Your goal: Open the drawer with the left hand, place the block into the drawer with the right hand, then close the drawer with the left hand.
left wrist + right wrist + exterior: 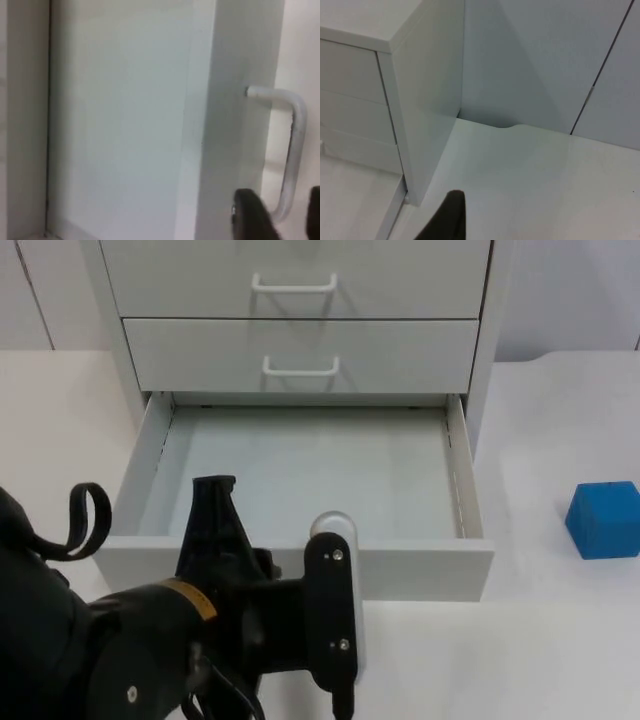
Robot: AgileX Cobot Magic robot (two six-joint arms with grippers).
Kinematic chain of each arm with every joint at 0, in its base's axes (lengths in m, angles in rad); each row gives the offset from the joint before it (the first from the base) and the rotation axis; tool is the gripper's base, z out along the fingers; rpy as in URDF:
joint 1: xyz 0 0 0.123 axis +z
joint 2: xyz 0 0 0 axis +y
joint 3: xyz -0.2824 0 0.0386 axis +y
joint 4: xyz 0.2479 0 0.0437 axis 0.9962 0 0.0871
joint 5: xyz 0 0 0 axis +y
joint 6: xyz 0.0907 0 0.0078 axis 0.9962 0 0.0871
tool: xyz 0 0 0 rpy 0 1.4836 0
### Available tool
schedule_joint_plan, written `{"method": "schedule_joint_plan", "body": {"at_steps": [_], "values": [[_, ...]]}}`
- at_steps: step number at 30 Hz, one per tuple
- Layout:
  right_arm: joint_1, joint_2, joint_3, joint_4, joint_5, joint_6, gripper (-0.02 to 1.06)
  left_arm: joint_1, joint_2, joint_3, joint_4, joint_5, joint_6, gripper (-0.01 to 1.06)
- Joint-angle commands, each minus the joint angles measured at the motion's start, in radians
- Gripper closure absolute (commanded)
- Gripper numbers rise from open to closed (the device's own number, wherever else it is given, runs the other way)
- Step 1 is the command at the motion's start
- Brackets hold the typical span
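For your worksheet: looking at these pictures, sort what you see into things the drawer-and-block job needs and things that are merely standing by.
Needed for the job:
bottom drawer, pulled open
its handle
blue block, on the table to the right of the cabinet
left gripper, at the handle
right gripper, waiting beside the cabinet

Standing by:
three upper drawers, shut
grey partition wall

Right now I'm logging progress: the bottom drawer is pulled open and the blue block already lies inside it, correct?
Not quite. The bottom drawer is pulled open, but the blue block sits on the table to its right, as the top view shows. The left gripper is at the handle.
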Motion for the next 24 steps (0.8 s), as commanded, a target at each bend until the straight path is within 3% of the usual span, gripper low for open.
{"method": "schedule_joint_plan", "body": {"at_steps": [1, 6, 7, 10, 16, 20, 24], "values": [[0.007, -0.006, -0.004, 0.005, 0.001, 0.003, -0.01, -0.008, -0.007, 0.004, -0.054, -0.006, 0.011, 0.66], [0.007, -0.006, -0.004, 0.005, 0.001, 0.001, -0.01, -0.008, -0.041, 0.0, -0.098, -0.004, 0.004, 0.06], [0.007, -0.006, -0.004, 0.005, 0.001, 0.001, -0.01, -0.008, -0.054, 0.0, -0.104, 0.003, 0.001, 0.0], [0.007, -0.006, -0.004, 0.005, 0.001, 0.001, -0.01, -0.008, -0.085, -0.006, -0.12, 0.033, 0.003, 0.0], [0.007, -0.006, -0.004, 0.005, -0.001, 0.001, -0.01, -0.008, -0.201, -0.006, -0.185, -0.012, 0.005, 0.0], [0.007, -0.006, -0.004, 0.005, -0.003, 0.001, -0.01, -0.008, -0.345, -0.011, -0.225, 0.071, 0.005, 0.0], [0.007, -0.006, -0.004, 0.005, -0.003, 0.001, -0.01, -0.003, -0.521, -0.011, -0.376, 0.11, 0.005, 0.0]]}}
